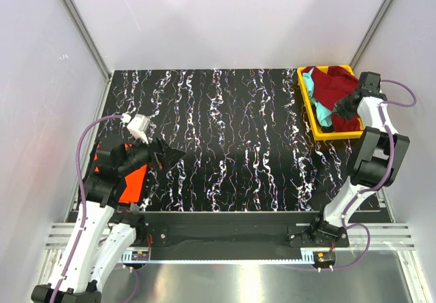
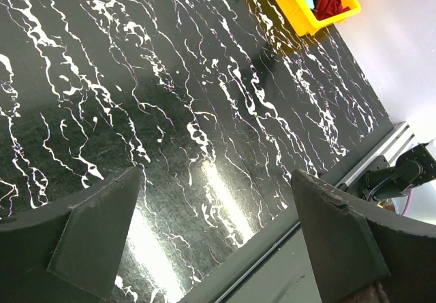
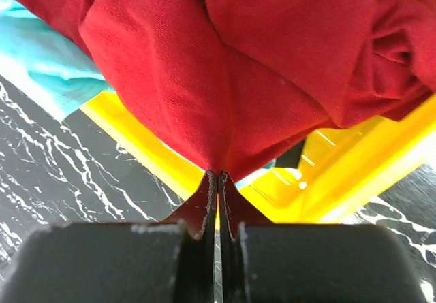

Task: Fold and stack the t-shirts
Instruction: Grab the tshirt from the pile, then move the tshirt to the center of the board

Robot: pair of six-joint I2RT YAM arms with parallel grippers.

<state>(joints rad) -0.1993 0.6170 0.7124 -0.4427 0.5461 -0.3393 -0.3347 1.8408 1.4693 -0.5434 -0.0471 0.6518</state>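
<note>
A large dark red t-shirt (image 1: pixel 335 89) lies bunched in the yellow tray (image 1: pixel 310 117) at the back right, over a turquoise t-shirt (image 1: pixel 319 116). My right gripper (image 1: pixel 346 104) is shut on a fold of the dark red t-shirt (image 3: pixel 225 78) and lifts it above the tray rim (image 3: pixel 143 146); the turquoise shirt (image 3: pixel 41 58) shows at the left of that view. A bright orange t-shirt (image 1: pixel 133 184) lies under my left arm at the table's left edge. My left gripper (image 1: pixel 176 154) is open and empty over bare table (image 2: pixel 204 146).
The yellow tray also shows far off in the left wrist view (image 2: pixel 300 10). The black marbled table (image 1: pixel 231 146) spreads between the arms. White walls and metal posts enclose the table. A rail runs along the near edge (image 1: pixel 225 245).
</note>
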